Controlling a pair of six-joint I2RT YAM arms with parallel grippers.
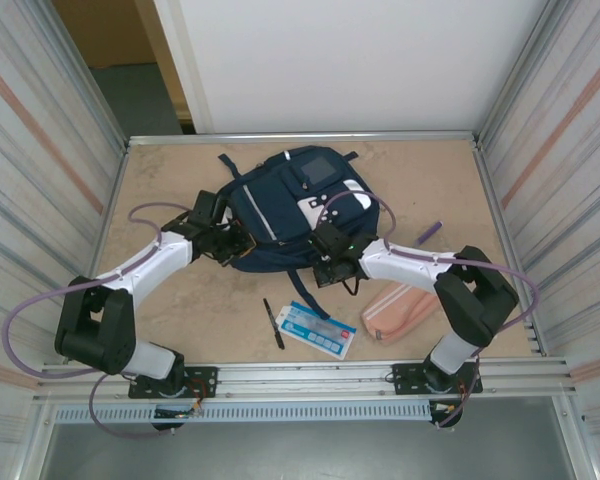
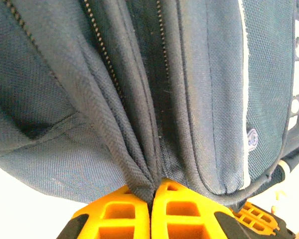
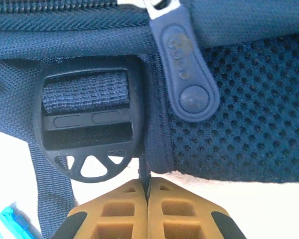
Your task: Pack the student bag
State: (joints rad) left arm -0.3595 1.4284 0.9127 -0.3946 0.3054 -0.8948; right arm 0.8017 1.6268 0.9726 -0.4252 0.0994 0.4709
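Note:
The student bag (image 1: 290,205), navy with white patches, lies flat in the middle of the table. My left gripper (image 1: 242,245) is at its near left edge. In the left wrist view the orange fingers (image 2: 114,214) are shut on a pinched fold of the bag's fabric (image 2: 139,179) beside an open zipper seam (image 2: 157,74). My right gripper (image 1: 325,248) is at the bag's near right edge, shut on a thin dark edge of the bag (image 3: 144,172), between a black strap buckle (image 3: 87,127) and mesh padding (image 3: 239,129). A rubber zipper pull (image 3: 184,69) hangs just above.
On the table near the arms lie a pink pencil pouch (image 1: 400,312), a blue and white packet (image 1: 317,330) and a black pen (image 1: 273,323). A purple pen (image 1: 429,232) lies to the right of the bag. Metal walls close in both sides.

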